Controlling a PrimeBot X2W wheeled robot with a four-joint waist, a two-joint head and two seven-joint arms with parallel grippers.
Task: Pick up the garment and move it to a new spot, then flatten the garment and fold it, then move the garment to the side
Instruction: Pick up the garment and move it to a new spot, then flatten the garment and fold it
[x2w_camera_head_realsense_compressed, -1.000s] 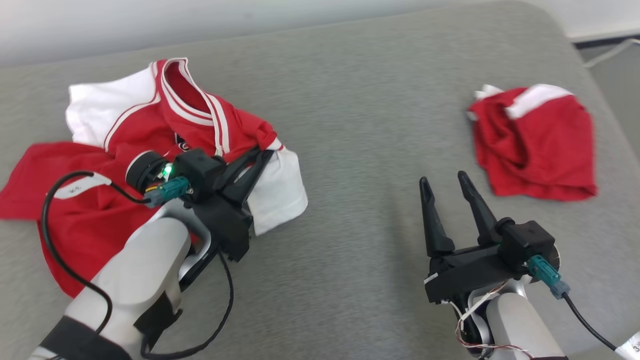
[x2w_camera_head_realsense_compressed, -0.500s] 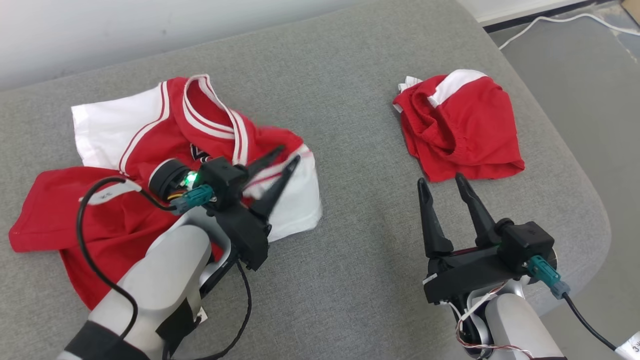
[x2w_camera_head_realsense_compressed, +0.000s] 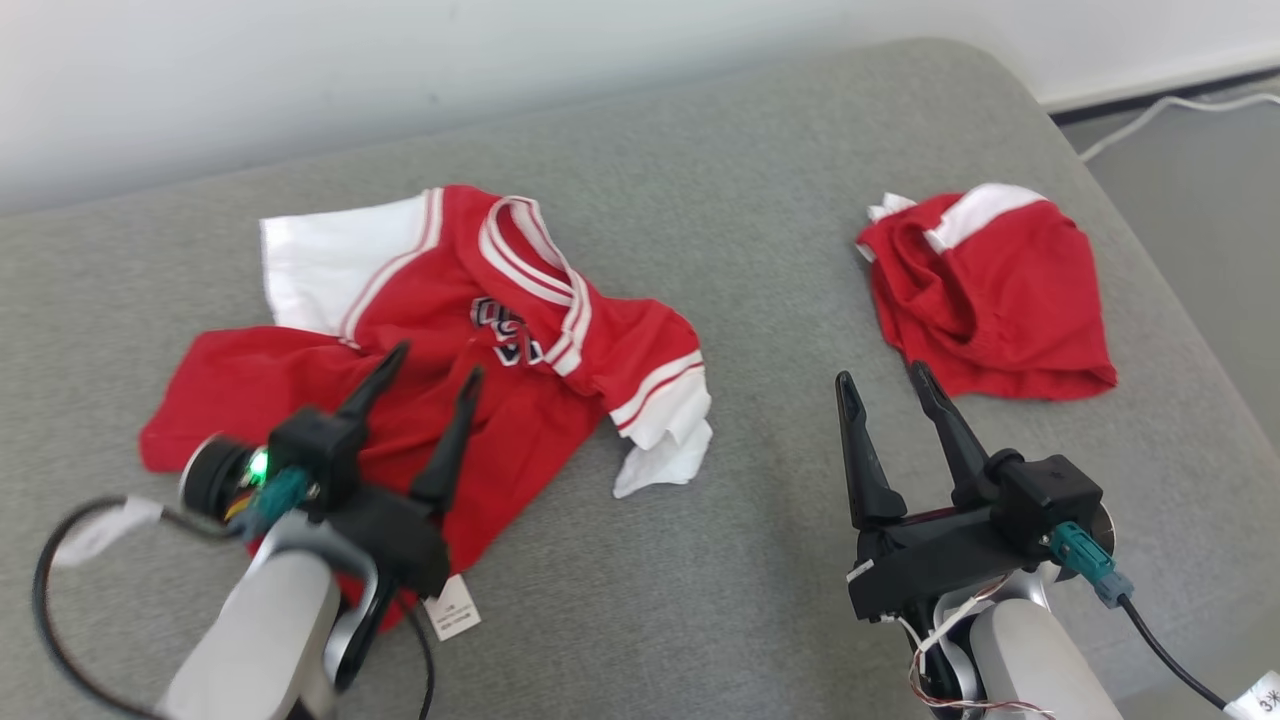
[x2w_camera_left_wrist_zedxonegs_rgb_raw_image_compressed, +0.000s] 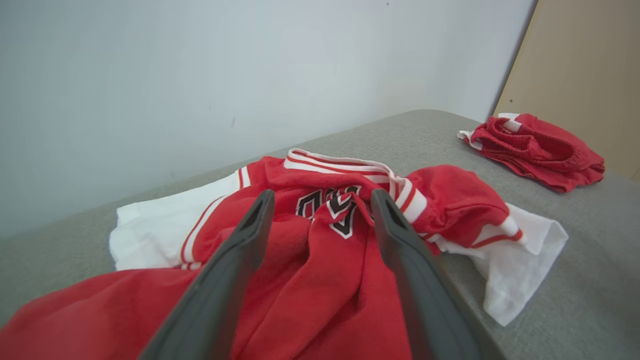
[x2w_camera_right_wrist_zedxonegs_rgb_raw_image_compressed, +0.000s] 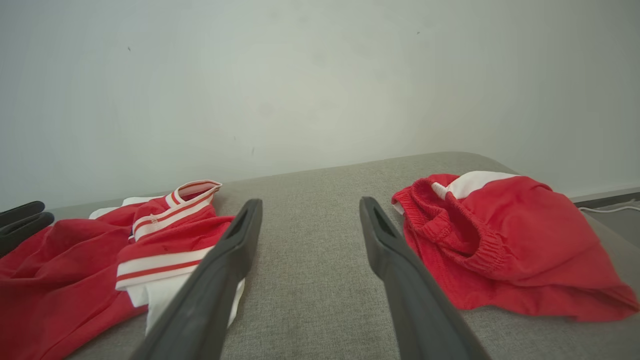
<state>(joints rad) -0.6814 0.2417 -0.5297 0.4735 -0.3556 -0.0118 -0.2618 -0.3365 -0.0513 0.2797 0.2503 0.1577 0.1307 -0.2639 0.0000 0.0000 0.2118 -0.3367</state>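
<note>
The garment is a red jersey with white sleeves and a striped collar, lying crumpled on the left half of the grey cushion. Its white sleeve end points right and a label sticks out at the near hem. My left gripper stands open over the red body, holding nothing. In the left wrist view the left gripper frames the garment and its chest lettering. My right gripper is open above bare cushion, right of the sleeve. In the right wrist view the right gripper has the garment to its left.
A bunched pair of red shorts with a white band lies at the right of the grey cushion, near its rounded right edge. A white cable runs on the floor beyond. A pale wall stands behind. Bare cushion lies between the two clothes.
My left gripper has opened, let go of the white sleeve and drawn back slightly toward the near left. The garment now lies spread lower. The head camera has shifted; the right arm kept still.
</note>
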